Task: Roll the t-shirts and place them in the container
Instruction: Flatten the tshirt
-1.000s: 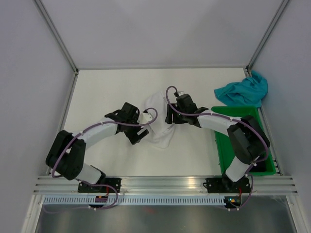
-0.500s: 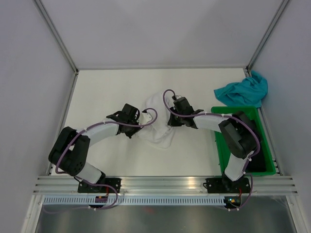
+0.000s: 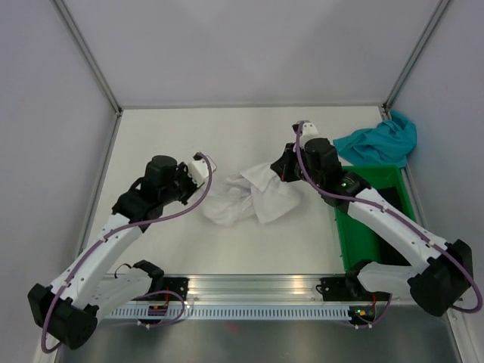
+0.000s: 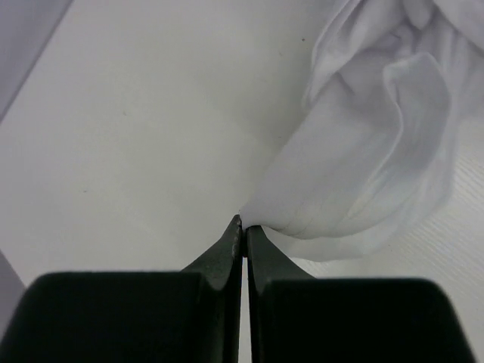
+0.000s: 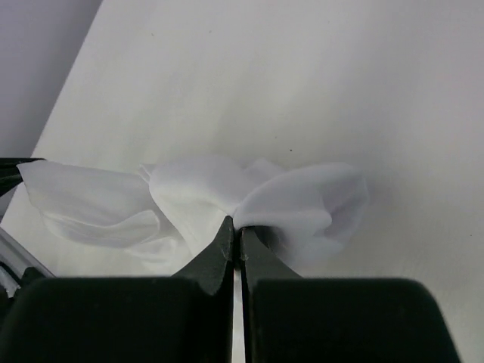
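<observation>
Top external view shows the white t-shirt bunched at the centre of the table. The left gripper is clamped on its 9 o'clock edge, and the right gripper pinches a fold near its 1 o'clock corner. The teal t-shirt lies crumpled at 2 o'clock, by the far edge of the green crate.

the left hand and right hand have risen, lifting the white t-shirt.
</observation>
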